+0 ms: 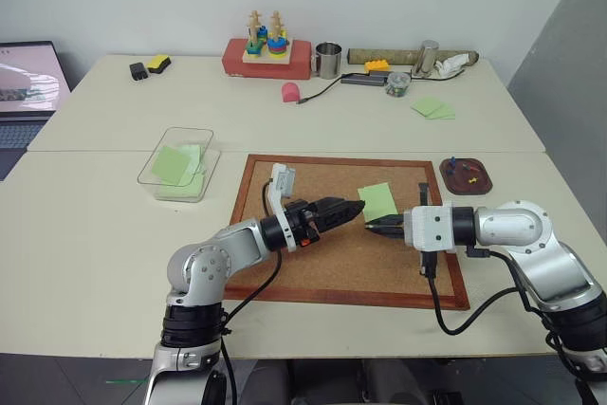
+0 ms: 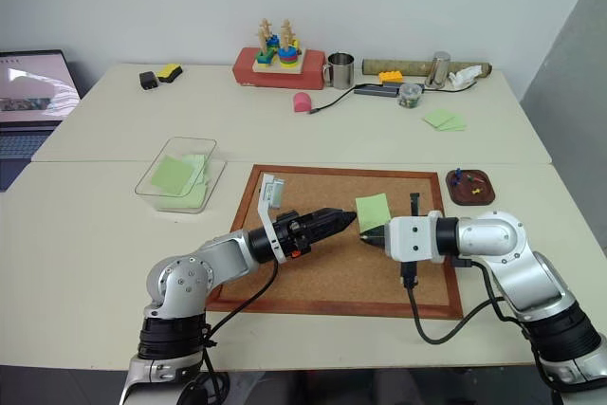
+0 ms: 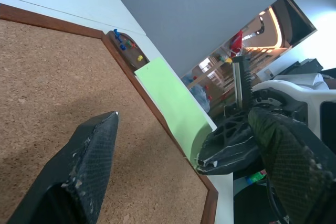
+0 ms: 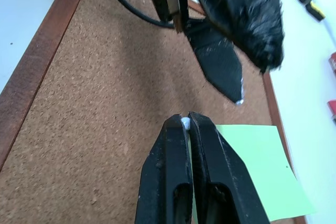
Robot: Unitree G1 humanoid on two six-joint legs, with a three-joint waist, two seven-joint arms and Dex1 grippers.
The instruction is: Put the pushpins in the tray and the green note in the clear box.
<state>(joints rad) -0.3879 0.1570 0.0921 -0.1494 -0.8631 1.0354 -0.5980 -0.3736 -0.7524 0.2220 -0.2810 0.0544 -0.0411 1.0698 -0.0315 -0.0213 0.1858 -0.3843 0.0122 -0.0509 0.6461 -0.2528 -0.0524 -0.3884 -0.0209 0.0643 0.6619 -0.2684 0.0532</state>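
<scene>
Note step in hand: right pincer pinches the green note by its edge, lifted over the corkboard. Left pincer gapes wide beside it. Pushpins lie in the tray. Next, I'd judge: hand the note across and carry it left to the clear box.

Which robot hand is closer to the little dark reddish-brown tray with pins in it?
Right. The right gripper is over the corkboard, on the dark reddish-brown tray's side; the left gripper is just beyond it, farther away.
</scene>
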